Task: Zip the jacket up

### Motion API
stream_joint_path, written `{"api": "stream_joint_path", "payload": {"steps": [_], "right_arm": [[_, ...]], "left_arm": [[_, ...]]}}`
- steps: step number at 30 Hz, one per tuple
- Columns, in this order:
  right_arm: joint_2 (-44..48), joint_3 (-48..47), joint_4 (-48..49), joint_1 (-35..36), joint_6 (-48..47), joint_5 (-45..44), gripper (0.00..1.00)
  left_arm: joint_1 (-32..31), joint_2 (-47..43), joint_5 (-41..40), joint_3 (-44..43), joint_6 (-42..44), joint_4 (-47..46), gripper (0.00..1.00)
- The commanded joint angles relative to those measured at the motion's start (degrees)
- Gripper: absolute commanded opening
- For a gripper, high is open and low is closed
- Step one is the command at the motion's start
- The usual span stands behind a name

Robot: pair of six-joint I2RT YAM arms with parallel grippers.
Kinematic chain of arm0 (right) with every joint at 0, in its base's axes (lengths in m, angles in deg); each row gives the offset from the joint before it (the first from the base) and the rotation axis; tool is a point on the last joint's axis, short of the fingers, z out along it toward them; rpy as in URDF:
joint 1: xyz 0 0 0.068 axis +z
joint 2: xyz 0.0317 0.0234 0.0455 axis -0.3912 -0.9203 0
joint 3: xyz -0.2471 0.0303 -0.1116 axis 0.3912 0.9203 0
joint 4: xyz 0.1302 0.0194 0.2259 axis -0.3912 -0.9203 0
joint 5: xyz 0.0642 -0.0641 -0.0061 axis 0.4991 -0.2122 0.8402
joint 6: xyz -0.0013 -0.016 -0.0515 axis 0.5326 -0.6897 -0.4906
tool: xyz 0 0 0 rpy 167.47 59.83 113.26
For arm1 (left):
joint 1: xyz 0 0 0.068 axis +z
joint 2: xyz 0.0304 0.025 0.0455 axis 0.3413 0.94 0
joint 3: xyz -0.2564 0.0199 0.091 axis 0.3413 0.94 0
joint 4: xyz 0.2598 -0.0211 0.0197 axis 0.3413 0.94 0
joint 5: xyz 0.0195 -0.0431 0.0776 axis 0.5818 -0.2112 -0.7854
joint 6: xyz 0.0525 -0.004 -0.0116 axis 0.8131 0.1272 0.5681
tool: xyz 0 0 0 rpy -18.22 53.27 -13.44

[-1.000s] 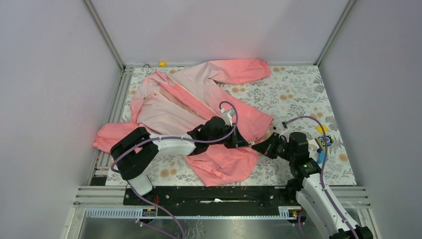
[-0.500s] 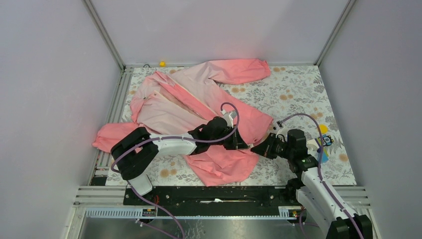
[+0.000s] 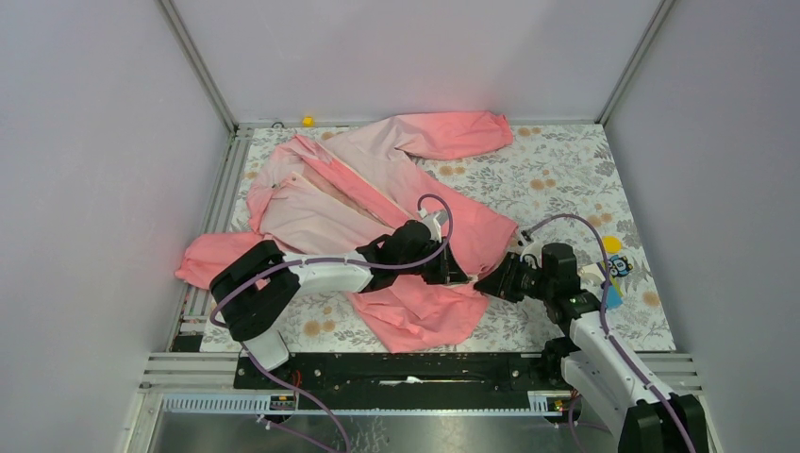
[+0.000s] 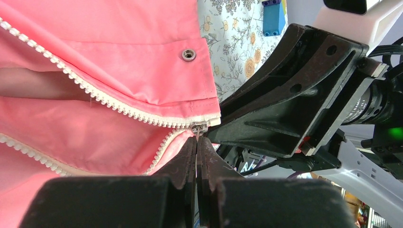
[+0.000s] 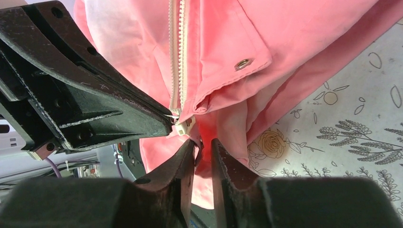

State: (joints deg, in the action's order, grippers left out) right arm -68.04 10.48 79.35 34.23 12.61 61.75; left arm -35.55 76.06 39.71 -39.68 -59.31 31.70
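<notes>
The pink jacket (image 3: 377,179) lies spread on the floral table, front open, its coral hem toward the arms. My left gripper (image 3: 460,274) is at the hem's bottom end of the whitish zipper (image 4: 109,102). In the left wrist view the left gripper (image 4: 196,142) is shut on the small silvery zipper pull (image 4: 198,129). My right gripper (image 3: 485,281) faces it from the right. In the right wrist view the right gripper (image 5: 202,147) is slightly open at the jacket's hem fabric (image 5: 204,130) just below the zipper's end (image 5: 183,127). The two grippers nearly touch.
A blue block (image 3: 608,297) and a small toy (image 3: 618,267) lie by the right arm, with a yellow disc (image 3: 612,243) behind them. A small yellow object (image 3: 308,121) sits at the back edge. Enclosure walls stand on three sides.
The right gripper has barely moved, still at the jacket's hem beside the left gripper. The left arm and jacket have barely moved.
</notes>
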Motion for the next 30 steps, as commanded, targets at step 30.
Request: {"api": "stream_joint_path", "payload": {"steps": [30], "right_arm": [[14.0, -1.8, 6.7, 0.3, 9.7, -9.5, 0.0]], "left_arm": [[0.9, 4.1, -6.7, 1.6, 1.1, 3.3, 0.0]]}}
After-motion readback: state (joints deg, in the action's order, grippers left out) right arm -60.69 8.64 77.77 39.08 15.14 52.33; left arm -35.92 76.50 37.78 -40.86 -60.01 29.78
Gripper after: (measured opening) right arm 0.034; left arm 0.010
